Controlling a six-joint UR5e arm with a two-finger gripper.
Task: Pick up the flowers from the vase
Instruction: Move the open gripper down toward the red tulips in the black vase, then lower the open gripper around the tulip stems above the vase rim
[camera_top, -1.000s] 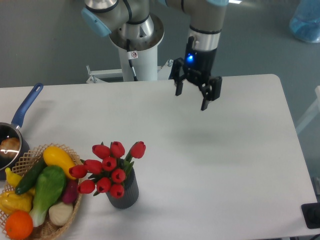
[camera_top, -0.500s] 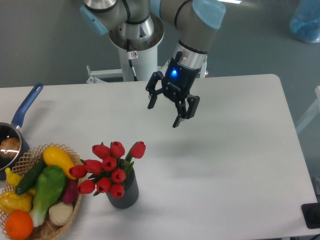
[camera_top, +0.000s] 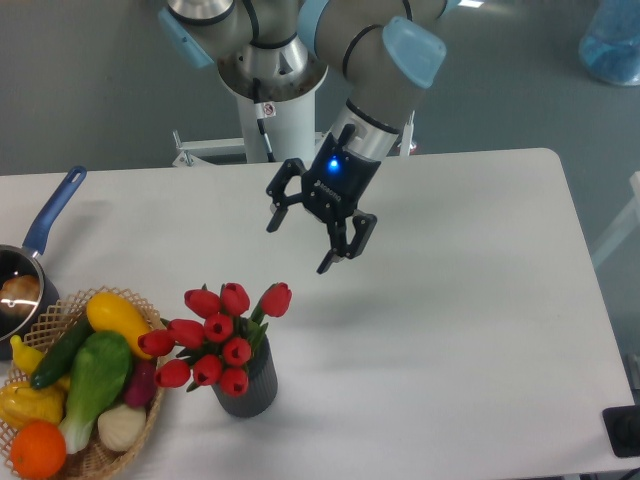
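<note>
The grey UR5e arm with pale blue joint caps (camera_top: 385, 50) reached down from its white pedestal base (camera_top: 275, 110) at the far edge of the white tabletop (camera_top: 450, 300), its forearm slanting toward the camera and to the picture's left. At its end the black two-finger gripper (camera_top: 300, 245) hung tilted in the air above the tabletop, a blue light glowing on its body. The jaws stood spread apart and released, grasping nothing, with one fingertip low near the picture's centre and the other higher to its left.

A small sticker with a red mark sat on the pedestal, too small to read.

The bunch of red tulips with green leaves (camera_top: 215, 340) stood in the small dark grey ribbed cylindrical vase (camera_top: 250, 392), near the front left of the tabletop, below and to the left of the gripper and well apart from it. The vase stood upright, its long axis vertical and its mouth upward; the blooms fanned up and out over its rim, leaning mostly to the left, with one tulip reaching highest at the right of the bunch.

Just beside the vase on the left lay a round wicker basket (camera_top: 140, 440) holding a yellow squash, green vegetables and an orange. Behind it, at the left edge, stood a blue-handled pan (camera_top: 50, 215).
</note>
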